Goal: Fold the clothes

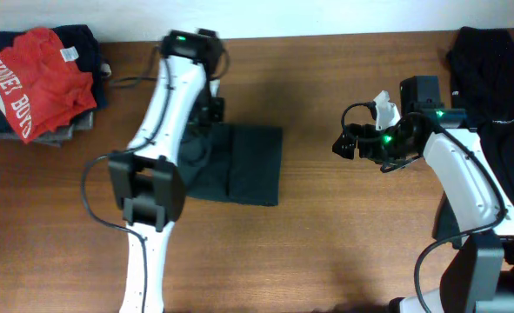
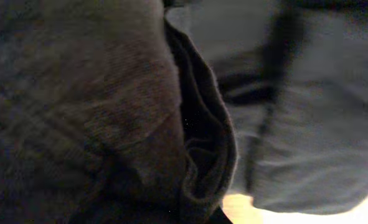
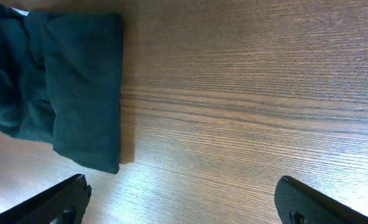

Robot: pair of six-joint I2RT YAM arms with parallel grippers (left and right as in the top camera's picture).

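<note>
the dark grey-green garment point(image 1: 243, 165) lies near the middle of the wooden surface point(image 1: 343, 243), only partly folded. its right and lower edges are straight, and a lengthwise crease runs down it. the left arm covers its left part. from the right wrist view the same garment point(image 3: 78, 87) shows a neat, flat outer panel with a squared corner. farther in, the cloth is bunched into soft wrinkles.

the left tool point(image 1: 213, 109) sits at the garment's upper left edge and is clenched. its wrist camera is filled by dark cloth point(image 2: 109, 112), with a thick rolled fold running top to bottom and a paler grey layer to the right. its fingers are not seen there, so we cannot tell whether cloth is pinched between them.

the right tool point(image 1: 348, 143) hangs released to the right of the garment, apart from it. its 2 fingers are spread wide over bare wood point(image 3: 246, 93) and nothing is between them point(image 3: 184, 202).

at the far left corner a red shirt point(image 1: 30, 78) with white lettering lies crumpled on top of a pile of dark and grey clothes point(image 1: 78, 39). a black garment point(image 1: 491, 69) lies loose at the far right edge, partly under the right arm.
</note>
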